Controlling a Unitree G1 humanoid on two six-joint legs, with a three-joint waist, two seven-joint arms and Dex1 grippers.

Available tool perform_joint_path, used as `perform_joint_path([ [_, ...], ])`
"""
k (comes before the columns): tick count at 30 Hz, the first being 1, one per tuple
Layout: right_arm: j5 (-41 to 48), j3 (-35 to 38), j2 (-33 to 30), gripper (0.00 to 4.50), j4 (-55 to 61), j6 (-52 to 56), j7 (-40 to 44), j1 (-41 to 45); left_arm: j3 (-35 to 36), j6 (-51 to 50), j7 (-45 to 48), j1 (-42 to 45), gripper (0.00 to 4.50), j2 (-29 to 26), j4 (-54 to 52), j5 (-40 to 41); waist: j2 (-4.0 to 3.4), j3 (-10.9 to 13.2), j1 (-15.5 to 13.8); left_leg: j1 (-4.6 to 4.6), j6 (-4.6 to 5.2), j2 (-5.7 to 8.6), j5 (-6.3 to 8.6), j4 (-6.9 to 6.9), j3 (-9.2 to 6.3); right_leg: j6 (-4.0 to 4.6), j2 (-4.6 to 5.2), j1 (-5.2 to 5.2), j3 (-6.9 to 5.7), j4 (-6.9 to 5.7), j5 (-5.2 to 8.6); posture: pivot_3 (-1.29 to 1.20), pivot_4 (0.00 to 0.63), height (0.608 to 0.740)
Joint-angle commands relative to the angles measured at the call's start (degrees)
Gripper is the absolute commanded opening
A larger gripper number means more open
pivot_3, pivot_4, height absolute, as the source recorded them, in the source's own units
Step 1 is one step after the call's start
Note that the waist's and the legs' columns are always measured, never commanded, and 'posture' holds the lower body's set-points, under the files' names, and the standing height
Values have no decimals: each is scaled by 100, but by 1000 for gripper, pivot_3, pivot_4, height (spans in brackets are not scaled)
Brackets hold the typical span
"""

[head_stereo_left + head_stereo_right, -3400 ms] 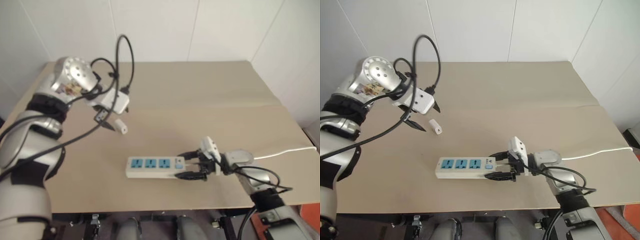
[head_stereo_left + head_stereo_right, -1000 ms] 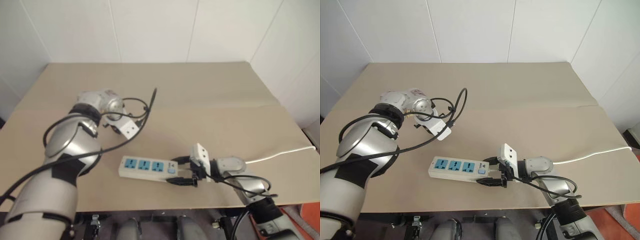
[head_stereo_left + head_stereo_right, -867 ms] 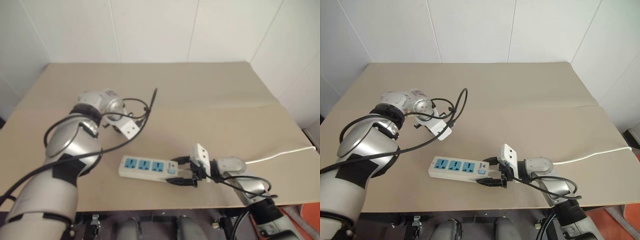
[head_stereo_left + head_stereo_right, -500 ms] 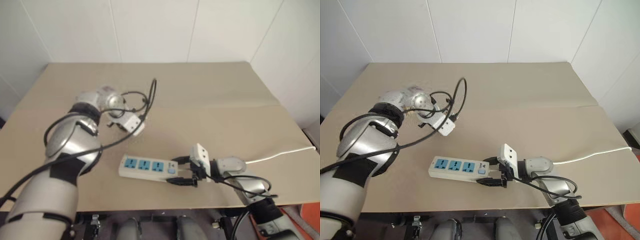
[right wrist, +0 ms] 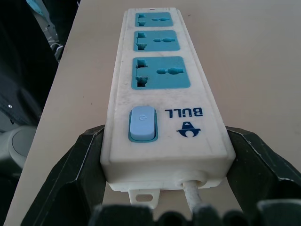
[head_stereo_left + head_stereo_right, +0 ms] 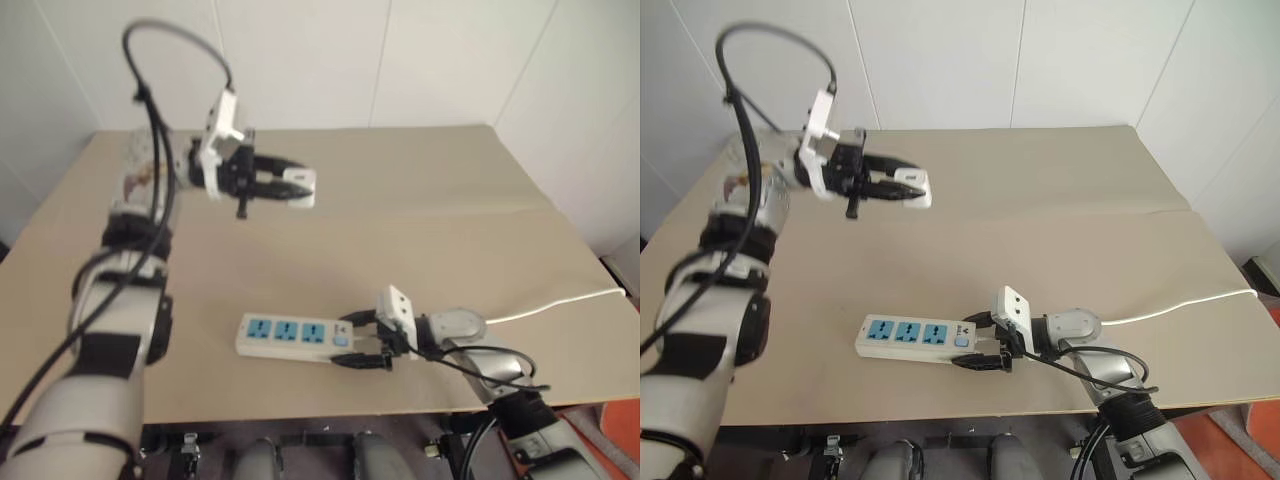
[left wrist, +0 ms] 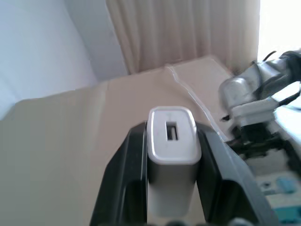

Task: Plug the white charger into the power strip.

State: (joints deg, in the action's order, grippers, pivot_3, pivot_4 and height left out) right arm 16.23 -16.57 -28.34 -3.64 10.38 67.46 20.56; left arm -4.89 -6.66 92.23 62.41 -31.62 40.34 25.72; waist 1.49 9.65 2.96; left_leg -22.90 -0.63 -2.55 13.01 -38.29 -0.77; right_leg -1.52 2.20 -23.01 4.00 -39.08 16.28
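High over the table's far left, my left gripper [image 6: 290, 187] points level toward the right and is shut on the white charger [image 6: 300, 189]. The left wrist view shows that charger [image 7: 171, 155] squeezed between both black fingers, its USB port facing the camera. The power strip [image 6: 292, 337], a white bar with three blue sockets, lies near the table's front edge. My right gripper [image 6: 352, 347] is shut on the strip's switch end, its fingers [image 5: 77, 169] pressing both long sides of the power strip [image 5: 162, 101].
A thin white cord [image 6: 560, 303] runs from the strip's end off the table's right edge. The tan table [image 6: 420, 220] has a seam across its middle. A white wall stands behind it.
My left arm has lifted the charger off the table and swung it up, turning the gripper from pointing down to level and rightward. The right gripper and strip have stayed put.
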Motion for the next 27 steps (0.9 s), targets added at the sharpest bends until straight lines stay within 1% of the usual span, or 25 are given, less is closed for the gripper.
perform_joint_path([
  [1, -202, -16, -49, 3399, -182, -64, -48, -66, 270, -762, -102, -187, 1021, -69, -963, 354, 9, 5, -27, -3, 0, 0, 0, -7, -1, 0, 0, -1, -1, -4, 0, 0, 150, 740],
  [3, -321, -10, -7, 3399, -276, -416, -117, -61, 327, -1308, -274, -1079, 1021, -64, -1958, 715, 8, 3, -25, -14, 0, -1, 0, -30, -10, 1, -6, -3, -7, -12, -1, 0, 150, 740],
  [5, -418, -13, 36, 3399, -377, -698, -149, -53, 344, -1718, -425, -1644, 1021, -49, -2624, 922, -4, -4, -20, 5, 0, -3, 0, -35, -5, 1, -3, 20, 2, -11, 0, 0, 150, 740],
  [7, -506, -21, 64, 3399, -472, -955, -158, -55, 358, -2044, -561, -1866, 1021, -12, -2975, 1064, -1, -3, -32, 40, 0, -4, 1, -31, -6, 1, -6, 56, -2, -1, 1, 0, 150, 740],
  [10, -659, -52, 107, 3399, -614, -1329, -215, -62, 283, -2321, -558, -2129, 1021, 26, -3308, 1169, 3, 0, -40, 52, -1, -8, 1, -33, -8, -7, -14, 69, -6, -2, 5, 0, 150, 740],
  [14, -734, -75, 133, 3399, -737, -1534, -255, -42, 40, -2220, -454, -2300, 1021, 5, -3334, 926, 3, -2, -29, 75, -1, -8, 0, -34, -6, -17, -17, 88, 0, -2, 10, 0, 150, 740],
  [17, -799, -91, 133, 3399, -808, -1660, -274, -33, -71, -2452, -422, -2216, 1021, -7, -3145, 928, 3, -2, -20, 74, -1, -11, 0, -33, -6, -15, -23, 86, 3, -1, 8, 0, 150, 740],
  [20, -819, -93, 167, 3399, -847, -1711, -300, -22, -228, -2429, -336, -2199, 1021, -33, -2965, 757, 3, -2, -20, 74, -1, -13, 0, -33, -5, -14, -24, 85, 4, -1, 8, 0, 150, 740],
  [24, -840, -93, 200, 3399, -854, -1758, -339, -32, -508, -1981, -87, -2382, 1021, -97, -2814, 359, 3, -2, -16, 75, -1, -13, 0, -33, -5, -16, -25, 85, 5, -1, 9, 0, 150, 740],
  [27, -861, -105, 225, 3399, -860, -1776, -353, -33, -662, -1743, 26, -2424, 1021, -136, -2715, 228, 3, -2, -13, 76, -1, -16, 0, -29, -2, -13, -30, 85, 10, 1, 8, 0, 150, 740],
])
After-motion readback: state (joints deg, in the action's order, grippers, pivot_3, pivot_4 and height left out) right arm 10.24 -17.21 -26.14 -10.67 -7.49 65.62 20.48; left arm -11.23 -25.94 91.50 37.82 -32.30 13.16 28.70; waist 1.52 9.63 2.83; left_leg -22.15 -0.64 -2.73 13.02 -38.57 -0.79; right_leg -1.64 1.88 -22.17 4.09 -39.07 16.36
